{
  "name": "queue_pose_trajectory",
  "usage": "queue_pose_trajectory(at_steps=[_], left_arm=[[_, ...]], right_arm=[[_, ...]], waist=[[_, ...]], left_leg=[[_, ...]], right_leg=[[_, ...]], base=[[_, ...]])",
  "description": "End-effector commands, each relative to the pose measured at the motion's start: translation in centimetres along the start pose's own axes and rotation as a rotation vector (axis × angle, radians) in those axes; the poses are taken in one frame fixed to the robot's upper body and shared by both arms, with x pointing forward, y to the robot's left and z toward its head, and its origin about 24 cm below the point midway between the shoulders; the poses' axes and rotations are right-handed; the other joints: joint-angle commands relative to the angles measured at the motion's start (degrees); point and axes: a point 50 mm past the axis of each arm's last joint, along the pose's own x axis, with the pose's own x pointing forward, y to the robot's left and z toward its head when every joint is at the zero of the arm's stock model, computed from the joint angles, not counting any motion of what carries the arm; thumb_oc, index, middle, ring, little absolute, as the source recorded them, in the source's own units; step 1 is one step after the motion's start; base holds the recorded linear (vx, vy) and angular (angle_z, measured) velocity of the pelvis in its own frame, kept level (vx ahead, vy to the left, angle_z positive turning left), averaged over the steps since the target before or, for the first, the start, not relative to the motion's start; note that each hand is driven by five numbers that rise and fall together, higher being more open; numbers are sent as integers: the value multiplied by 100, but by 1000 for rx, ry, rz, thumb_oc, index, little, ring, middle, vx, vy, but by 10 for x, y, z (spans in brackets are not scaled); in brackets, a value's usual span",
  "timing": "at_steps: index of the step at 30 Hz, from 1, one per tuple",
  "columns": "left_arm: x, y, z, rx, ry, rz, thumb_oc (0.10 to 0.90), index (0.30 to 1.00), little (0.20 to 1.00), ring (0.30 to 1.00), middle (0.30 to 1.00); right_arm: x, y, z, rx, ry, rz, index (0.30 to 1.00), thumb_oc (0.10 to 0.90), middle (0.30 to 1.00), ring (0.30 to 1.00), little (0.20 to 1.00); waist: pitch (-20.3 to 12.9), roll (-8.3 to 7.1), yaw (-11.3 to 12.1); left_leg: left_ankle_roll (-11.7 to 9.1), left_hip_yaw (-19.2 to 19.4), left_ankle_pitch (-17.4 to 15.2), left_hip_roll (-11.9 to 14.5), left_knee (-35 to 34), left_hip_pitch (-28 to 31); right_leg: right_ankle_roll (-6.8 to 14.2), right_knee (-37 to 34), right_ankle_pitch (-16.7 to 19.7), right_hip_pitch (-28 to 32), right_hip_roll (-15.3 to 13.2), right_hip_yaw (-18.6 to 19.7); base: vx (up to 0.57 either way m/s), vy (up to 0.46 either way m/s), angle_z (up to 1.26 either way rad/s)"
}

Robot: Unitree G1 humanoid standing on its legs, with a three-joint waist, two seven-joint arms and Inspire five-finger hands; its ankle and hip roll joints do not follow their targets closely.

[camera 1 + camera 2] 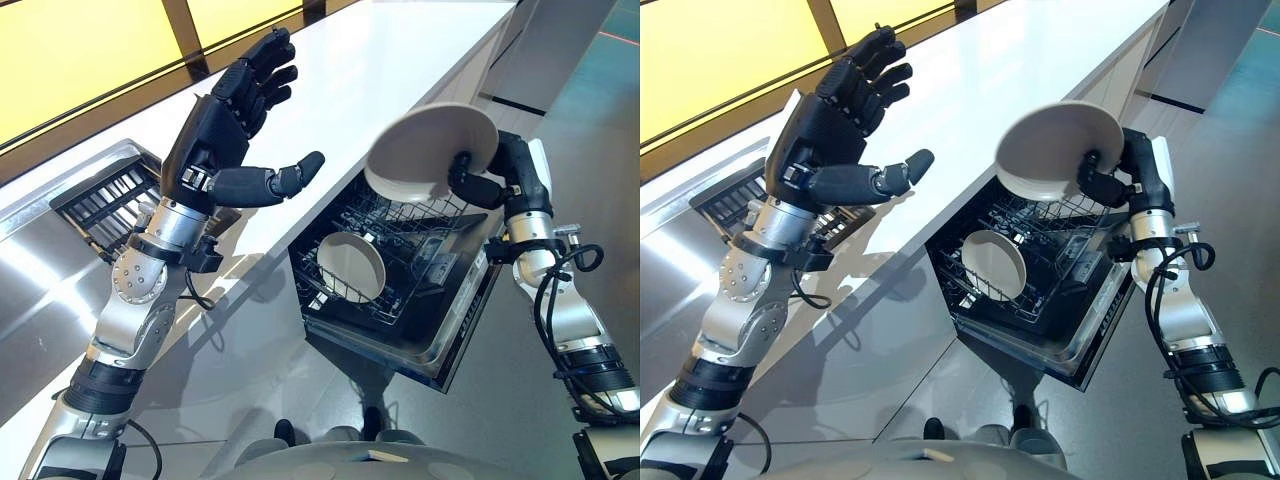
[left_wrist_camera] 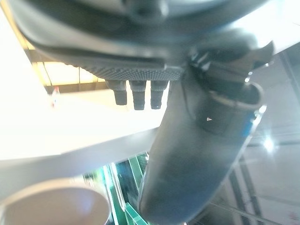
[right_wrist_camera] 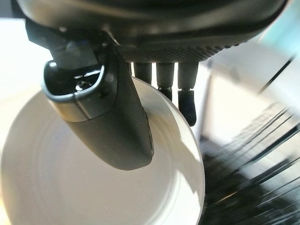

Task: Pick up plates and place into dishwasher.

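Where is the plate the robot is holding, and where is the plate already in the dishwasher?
Held plate (image 1: 425, 150), left eye view, middle of its underside.
Plate in the dishwasher (image 1: 350, 265), left eye view, centre of its face.
Right hand (image 1: 478, 185), left eye view, on its thumb.

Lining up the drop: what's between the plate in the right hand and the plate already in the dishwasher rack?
In the left eye view, the held plate hangs above the racked plate; between them only rack wires.

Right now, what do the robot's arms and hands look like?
Both arms are silver-grey metal with round jointed segments and black bands. Each ends in a dark, human-shaped hand: the left hand and the right hand. Black cables loop beside the right forearm.
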Motion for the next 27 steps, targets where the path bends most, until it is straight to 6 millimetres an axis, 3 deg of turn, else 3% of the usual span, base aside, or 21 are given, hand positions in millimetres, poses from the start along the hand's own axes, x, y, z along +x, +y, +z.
queue_pose_trajectory(at_steps=[1, 5, 13, 21, 27], left_arm=[[6, 14, 34, 121, -194, 21, 800, 900, 900, 900, 900], [4, 11, 35, 122, -194, 5, 800, 900, 900, 900, 900], [9, 0, 32, 25, -203, -44, 800, 900, 900, 900, 900], [18, -18, 27, -34, -217, -87, 800, 900, 900, 900, 900], [23, -30, 14, -78, -134, -143, 800, 900, 900, 900, 900]], right_arm=[[22, -67, 23, -269, -94, -283, 300, 100, 300, 300, 200], [31, -93, 10, -588, 24, -323, 300, 100, 300, 300, 200], [50, -105, 1, -831, 140, -323, 300, 100, 300, 300, 200], [67, -78, 0, -1062, 169, -208, 300, 100, 300, 300, 200], [78, -60, 3, -1203, 189, -137, 300, 100, 300, 300, 200]], waist=[[-386, -239, 48], [-357, -284, 121], [-309, -332, 259], [-284, -346, 400], [-229, -312, 498]], left_leg=[[236, -307, -349, -397, 14, 75], [241, -352, -334, -409, 14, 62], [239, -424, -299, -430, 14, 31], [253, -433, -289, -432, 14, 1], [264, -448, -279, -447, 14, -51]], right_leg=[[124, 59, -100, 263, 190, -230], [116, 52, -82, 277, 205, -239], [123, 32, -51, 290, 200, -292], [150, 28, -33, 271, 169, -375], [165, 28, -21, 230, 151, -425]], base=[[13, -6, 17], [16, -6, 8], [10, -10, 9], [21, -11, 2], [34, -24, 8]])
